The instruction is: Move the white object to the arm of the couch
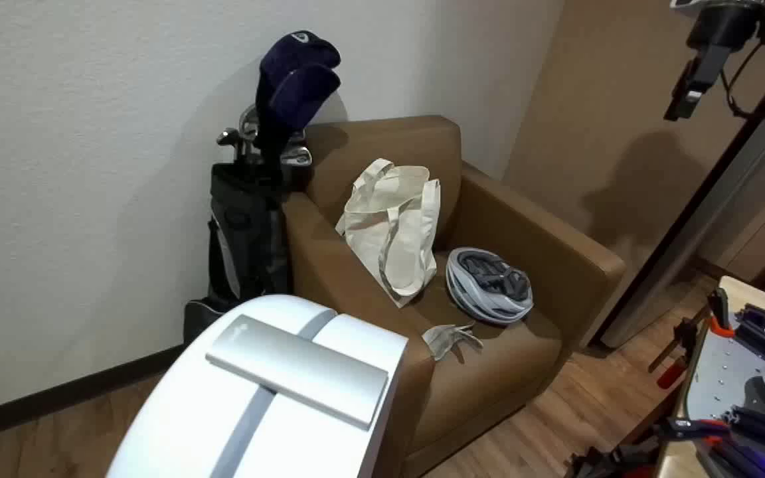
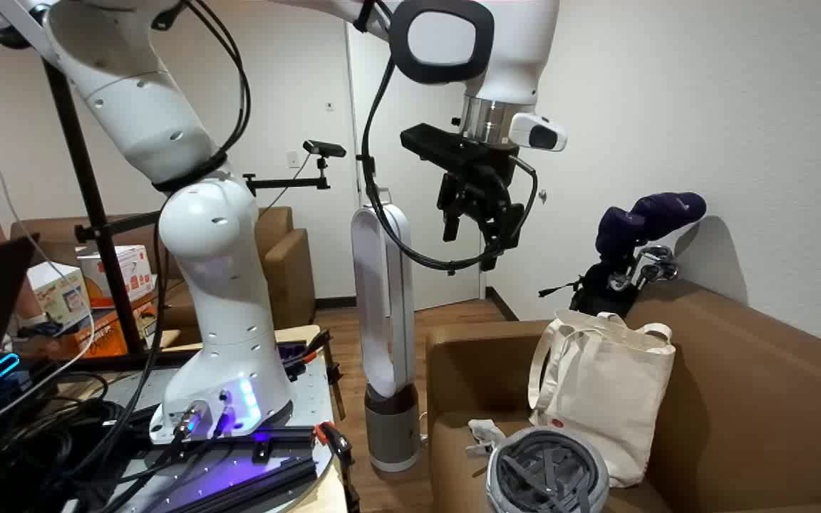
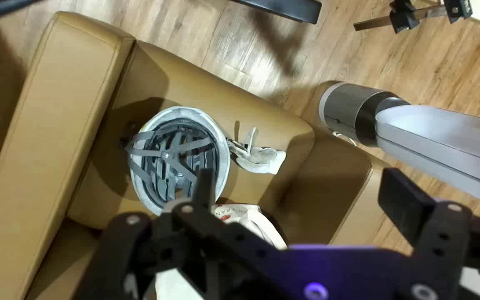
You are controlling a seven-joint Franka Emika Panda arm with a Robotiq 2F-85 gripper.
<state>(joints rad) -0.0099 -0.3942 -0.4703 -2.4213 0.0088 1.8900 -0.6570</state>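
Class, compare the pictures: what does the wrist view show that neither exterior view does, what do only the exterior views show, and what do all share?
Only the wrist view: printed letters on the cream canvas tote bag that cannot be made out elsewhere.

Only the exterior views: in both, a black fabric golf bag and padded navy club covers; in an exterior view, a flat silver bar.

Shared by all: the tote bag, a round grey hard-shell helmet, a limp off-white cloth-like glove, the boxy brown leather-look couch and the black two-fingered end effector.
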